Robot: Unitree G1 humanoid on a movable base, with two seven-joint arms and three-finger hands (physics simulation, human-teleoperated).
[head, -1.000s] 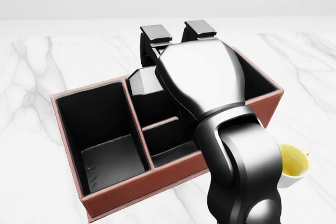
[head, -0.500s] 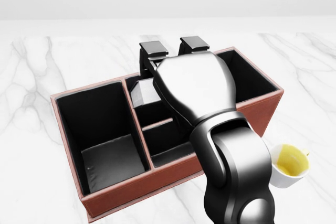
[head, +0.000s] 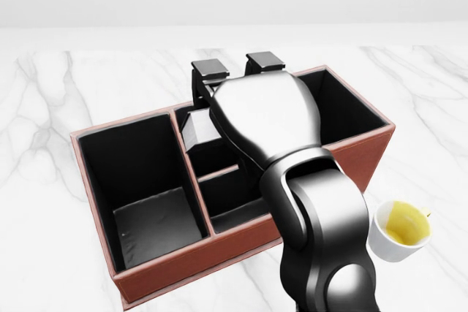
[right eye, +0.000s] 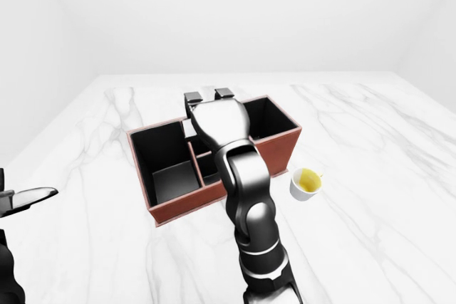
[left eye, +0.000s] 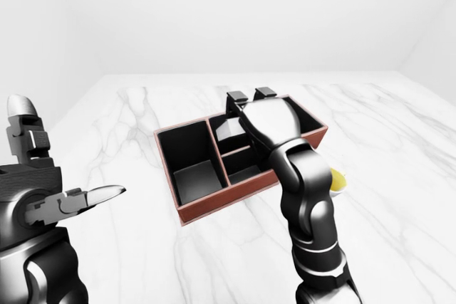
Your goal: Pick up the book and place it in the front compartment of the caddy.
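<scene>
The brown caddy [head: 86, 180] with a black lining stands on the white marble table. Its large left compartment [head: 150, 217] is empty. My right hand [head: 238, 71] hangs over the caddy's middle compartments, palm down, with two fingertips reaching past the upper wall. A grey slab-like shape [head: 196, 126] shows under the palm. I cannot tell whether it is the book or the thumb. No book shows elsewhere on the table. My left hand [left eye: 68, 151] is at the lower left of the left-eye view, away from the caddy, fingers spread and empty.
A white cup [head: 400, 230] with yellow liquid stands on the table just right of the caddy, beside my right forearm [head: 322, 239]. The marble table [right eye: 370, 126] stretches wide around the caddy, with white walls behind.
My right hand and forearm have shifted a little to the left over the caddy, with the grey shape under the palm. More of the cup shows. The caddy has not moved.
</scene>
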